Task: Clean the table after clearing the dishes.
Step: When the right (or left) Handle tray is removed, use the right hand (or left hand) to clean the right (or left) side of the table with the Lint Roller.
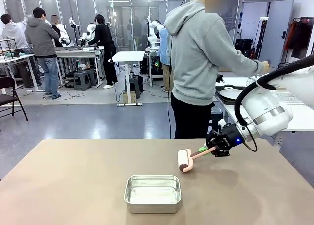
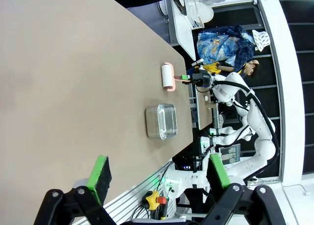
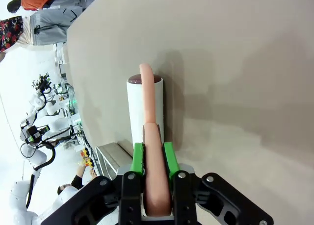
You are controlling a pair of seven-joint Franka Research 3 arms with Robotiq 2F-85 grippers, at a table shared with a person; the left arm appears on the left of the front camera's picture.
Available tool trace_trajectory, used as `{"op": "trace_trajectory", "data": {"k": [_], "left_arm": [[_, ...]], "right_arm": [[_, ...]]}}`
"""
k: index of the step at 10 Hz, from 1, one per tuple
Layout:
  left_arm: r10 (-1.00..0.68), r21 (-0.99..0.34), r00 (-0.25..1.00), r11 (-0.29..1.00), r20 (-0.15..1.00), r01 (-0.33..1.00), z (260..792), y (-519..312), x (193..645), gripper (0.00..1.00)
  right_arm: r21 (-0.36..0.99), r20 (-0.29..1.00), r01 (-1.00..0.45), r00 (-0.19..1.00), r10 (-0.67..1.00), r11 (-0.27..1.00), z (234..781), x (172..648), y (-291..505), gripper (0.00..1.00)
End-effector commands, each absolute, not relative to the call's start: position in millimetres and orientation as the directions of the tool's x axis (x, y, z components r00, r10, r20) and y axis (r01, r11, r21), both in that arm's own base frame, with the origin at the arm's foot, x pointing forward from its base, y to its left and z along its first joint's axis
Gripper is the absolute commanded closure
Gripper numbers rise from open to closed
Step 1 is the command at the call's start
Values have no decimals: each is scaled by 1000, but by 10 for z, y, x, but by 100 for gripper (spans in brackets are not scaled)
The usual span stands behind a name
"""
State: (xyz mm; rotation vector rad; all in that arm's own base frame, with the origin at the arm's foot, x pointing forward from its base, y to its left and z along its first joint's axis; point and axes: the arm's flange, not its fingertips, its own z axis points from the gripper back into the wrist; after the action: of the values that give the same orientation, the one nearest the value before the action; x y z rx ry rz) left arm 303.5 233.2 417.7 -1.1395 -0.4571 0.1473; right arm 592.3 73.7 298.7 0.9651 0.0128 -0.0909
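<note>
So the right gripper [image 1: 203, 150] is clamped on the pink handle of a lint roller [image 1: 185, 160], with the white roll down on the brown desk [image 1: 73, 181], right of the middle and just past the steel pan [image 1: 152, 193]. The left gripper [image 2: 158, 171] hangs over the desk with its green pads wide apart and nothing between them. A dark tray [image 1: 229, 94] with a plate sits on the white table behind.
</note>
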Motion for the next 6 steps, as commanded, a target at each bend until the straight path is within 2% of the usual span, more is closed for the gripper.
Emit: {"op": "trace_trajectory", "data": {"k": [1,5,6], "left_arm": [[354,-906,897,411,265,105,4205,2341,3039,0],[354,-906,897,411,265,105,4205,2341,3039,0],[354,-906,897,411,265,105,4205,2341,3039,0]], "right_arm": [[737,-77,116,993,-88,666,2738,6087,359,79],[651,-67,128,991,-112,748,2706,6145,-503,79],[579,-39,84,996,-75,811,2696,6123,-780,79]]}}
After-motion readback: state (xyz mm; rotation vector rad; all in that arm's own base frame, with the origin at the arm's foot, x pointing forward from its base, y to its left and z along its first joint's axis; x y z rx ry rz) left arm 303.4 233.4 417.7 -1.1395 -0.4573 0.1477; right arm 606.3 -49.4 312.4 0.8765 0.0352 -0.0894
